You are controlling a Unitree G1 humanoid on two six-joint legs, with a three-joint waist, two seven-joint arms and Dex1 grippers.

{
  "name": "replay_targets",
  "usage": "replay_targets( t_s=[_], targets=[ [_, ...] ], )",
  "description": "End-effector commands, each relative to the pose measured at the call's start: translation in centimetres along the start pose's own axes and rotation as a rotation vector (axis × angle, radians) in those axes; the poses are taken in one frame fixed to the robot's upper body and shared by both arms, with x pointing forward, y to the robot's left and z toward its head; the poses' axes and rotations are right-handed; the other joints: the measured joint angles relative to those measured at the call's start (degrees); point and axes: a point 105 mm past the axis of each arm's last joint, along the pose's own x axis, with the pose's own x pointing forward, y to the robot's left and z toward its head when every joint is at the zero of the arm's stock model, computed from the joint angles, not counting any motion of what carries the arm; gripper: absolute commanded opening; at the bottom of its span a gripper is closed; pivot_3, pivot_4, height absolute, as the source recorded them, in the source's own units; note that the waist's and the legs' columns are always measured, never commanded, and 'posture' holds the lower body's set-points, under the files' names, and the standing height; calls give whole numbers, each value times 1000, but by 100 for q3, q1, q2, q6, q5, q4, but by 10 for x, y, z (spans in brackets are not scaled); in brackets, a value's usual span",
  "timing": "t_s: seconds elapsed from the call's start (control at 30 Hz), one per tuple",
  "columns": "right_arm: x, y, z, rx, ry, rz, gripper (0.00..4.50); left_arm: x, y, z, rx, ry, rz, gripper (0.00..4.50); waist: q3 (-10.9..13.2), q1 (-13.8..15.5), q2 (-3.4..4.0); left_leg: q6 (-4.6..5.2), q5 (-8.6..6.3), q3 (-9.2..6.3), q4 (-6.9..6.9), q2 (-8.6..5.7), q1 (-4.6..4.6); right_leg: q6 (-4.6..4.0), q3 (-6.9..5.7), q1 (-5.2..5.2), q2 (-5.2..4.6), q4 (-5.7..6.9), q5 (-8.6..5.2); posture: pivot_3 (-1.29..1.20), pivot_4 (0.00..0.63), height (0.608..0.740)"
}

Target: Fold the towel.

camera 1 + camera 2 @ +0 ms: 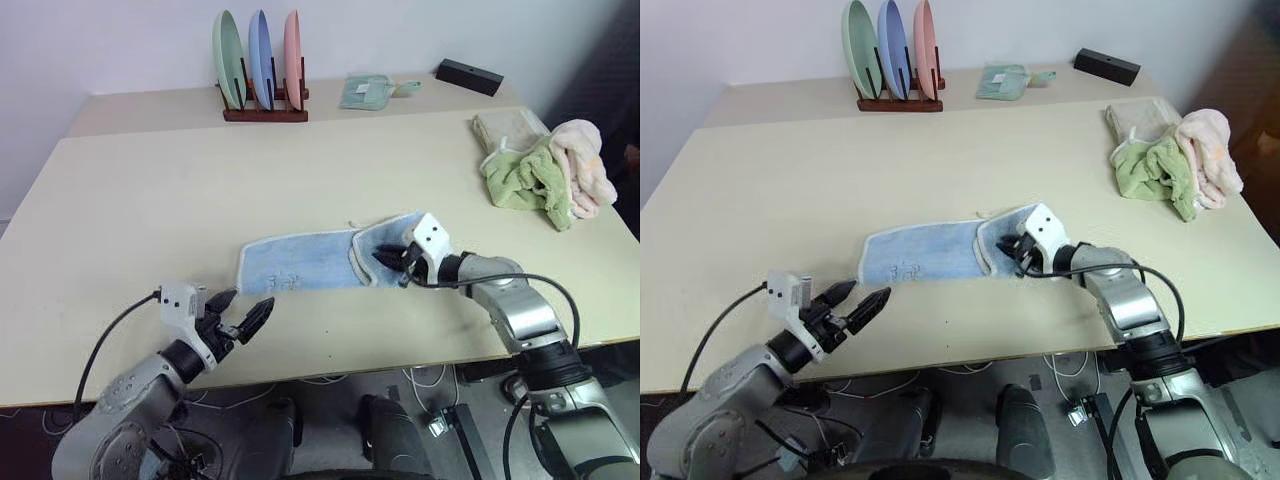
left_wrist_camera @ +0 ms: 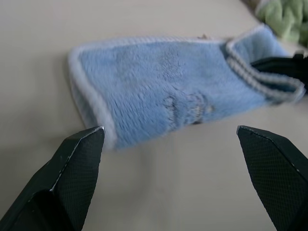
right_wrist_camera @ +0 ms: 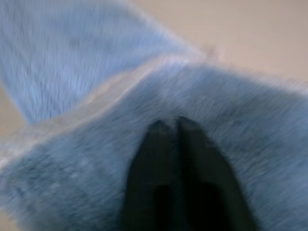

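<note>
Your light blue towel (image 1: 300, 263) lies on the cream table (image 1: 150, 200) near its front edge, stretched out as a long strip running left to right, with its whitish hem showing along the sides. Its right end is turned back over itself, so a short flap lies on top of the strip there. A small dark printed mark sits near the strip's front edge, toward the left end. Your right gripper (image 1: 388, 258) is at that folded right end, with its black fingers (image 3: 178, 144) pressed together against the blue pile; from the right wrist view they look closed side by side on top of the cloth, but you cannot tell from the pictures whether any fabric is actually pinched between them. Your left gripper (image 1: 243, 312) hangs just in front of the towel's left end, apart from it, with its two fingers spread wide and nothing between them; the left wrist view shows the towel's left hem lying just beyond the fingertips (image 2: 86, 144). Well apart from the towel, at the right edge of the table, you have a bunched lime-green towel (image 1: 525, 180) with a pale pink towel (image 1: 585, 165) touching it on its right. On the far table stands a wooden plate rack (image 1: 263, 105) holding a green, a blue and a pink plate upright, and further right lie a small teal dustpan (image 1: 368, 90) and a black box (image 1: 468, 76).
</note>
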Motion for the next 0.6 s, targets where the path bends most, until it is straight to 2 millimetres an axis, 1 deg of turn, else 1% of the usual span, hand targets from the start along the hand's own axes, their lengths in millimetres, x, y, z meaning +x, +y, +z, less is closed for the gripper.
replay_targets(
  t_s=[0.03,0.1,0.13,0.17,0.23,0.27,0.37,0.5,0.6],
  targets=[
    [-10,-6,51,-114,-125,30,2410,-1,-9,2,-89,-9,6,4500,-1,2,0,0,0,-2,0,1,0,0,-2,0,2,0,0,0,150,740],
    [-12,0,63,-154,-139,82,3444,4,-6,-5,-207,5,60,4500,-2,7,-2,0,0,-2,-1,1,0,1,-3,0,2,-1,0,0,150,740],
    [-13,2,66,-162,-141,98,3955,6,-4,-8,-247,12,84,4500,-2,7,-4,0,0,-2,-2,1,0,2,-3,1,1,-1,0,0,150,740],
    [-13,9,69,-185,-140,131,4389,11,2,-9,-338,-9,129,4500,-3,13,-5,0,0,-2,-2,0,0,4,-3,1,1,-2,1,0,150,740],
    [-14,18,68,-217,-134,167,4389,19,15,-8,-504,-50,203,4500,-5,40,-2,0,0,-5,0,-2,0,7,-3,4,-2,-2,3,0,150,740],
    [-14,21,66,-224,-132,175,4389,24,18,-6,-557,-61,216,4500,-6,39,-5,-1,0,-8,5,-3,0,6,-5,6,-3,-1,3,0,150,740],
    [-14,26,62,-223,-130,178,4389,32,20,-1,-607,-58,219,4500,-8,24,-4,-3,1,-10,9,-3,4,1,-8,12,-2,3,2,0,150,740],
    [-15,38,59,-210,-133,208,4389,48,18,8,-667,-57,193,4500,-9,37,-2,-4,2,-7,8,-4,6,-4,-7,12,-2,3,-1,0,150,740],
    [-15,42,60,-203,-137,209,4448,54,21,13,-702,-68,196,3743,-9,25,-3,-6,3,-6,10,-6,6,-6,-5,12,-3,3,0,0,150,740]
  ],
)
